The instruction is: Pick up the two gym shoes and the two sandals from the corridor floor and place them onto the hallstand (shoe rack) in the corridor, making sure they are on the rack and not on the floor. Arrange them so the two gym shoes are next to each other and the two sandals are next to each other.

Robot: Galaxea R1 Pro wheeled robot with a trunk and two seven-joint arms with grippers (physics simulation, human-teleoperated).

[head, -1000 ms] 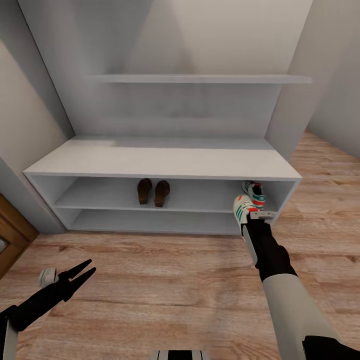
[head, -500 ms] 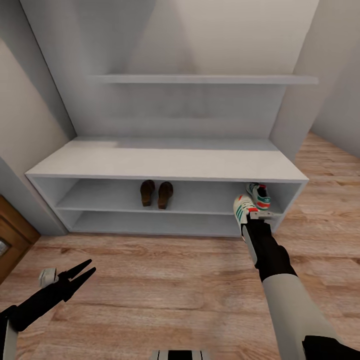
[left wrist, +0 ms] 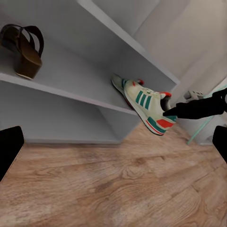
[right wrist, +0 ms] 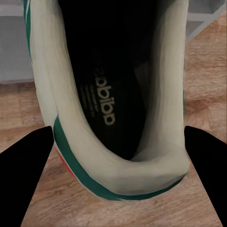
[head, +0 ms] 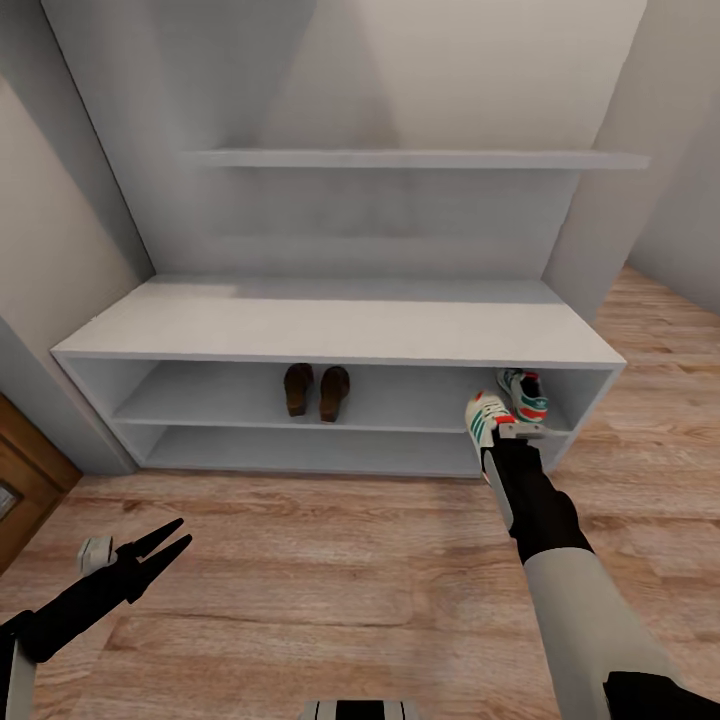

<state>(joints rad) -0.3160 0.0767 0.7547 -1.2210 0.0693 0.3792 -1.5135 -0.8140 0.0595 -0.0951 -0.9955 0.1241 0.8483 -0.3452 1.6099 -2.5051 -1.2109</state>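
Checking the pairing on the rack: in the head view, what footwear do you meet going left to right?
Left sandal → right sandal → gym shoe held by the right gripper, in front of the rack → gym shoe on the shelf.

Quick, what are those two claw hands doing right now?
Left gripper: jaws open, holding nothing.
Right gripper: closed on a gym shoe by its heel.

In front of me the hallstand (head: 330, 330) stands on the wood-plank floor (head: 330, 570); its upper tier holds two sandals (head: 317, 390) side by side and one gym shoe (head: 527, 392) at the right end.
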